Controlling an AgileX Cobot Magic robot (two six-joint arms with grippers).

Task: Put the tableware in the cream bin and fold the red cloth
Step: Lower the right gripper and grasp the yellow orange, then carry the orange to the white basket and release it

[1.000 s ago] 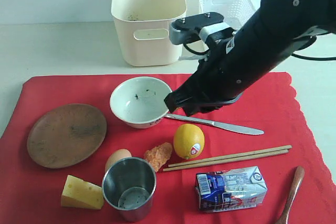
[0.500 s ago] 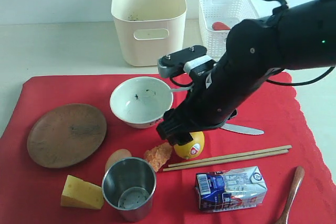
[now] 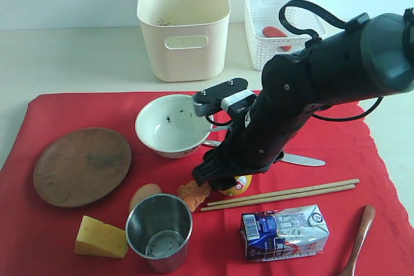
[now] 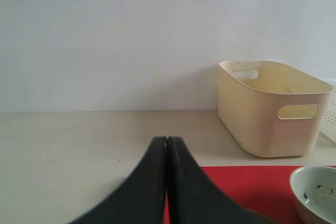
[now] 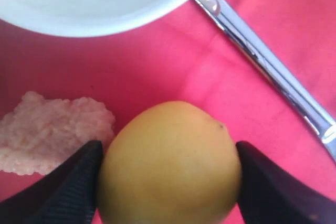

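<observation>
My right gripper (image 5: 168, 153) is down on the red cloth (image 3: 65, 108), shut on the yellow lemon (image 5: 168, 161), with a finger pressed against each side. Beside it lie the white bowl (image 3: 171, 124) and the silver knife (image 3: 301, 158). The brown plate (image 3: 82, 166), steel cup (image 3: 158, 231), chopsticks (image 3: 291, 192) and wooden spoon (image 3: 362, 231) rest on the cloth. The cream bin (image 3: 183, 27) stands behind the cloth. My left gripper (image 4: 167, 140) is shut and empty, away from the cloth's edge; it is out of the exterior view.
A nugget (image 3: 193, 193) touches the lemon's side, with an egg (image 3: 143, 193) and cheese (image 3: 100, 237) near the cup. A drink carton (image 3: 284, 231) lies at the front. The white lattice basket (image 3: 278, 11) holds a red sausage (image 3: 275, 33).
My right arm has moved almost straight down onto the lemon. Its jaws opened wide and then closed against the lemon's sides.
</observation>
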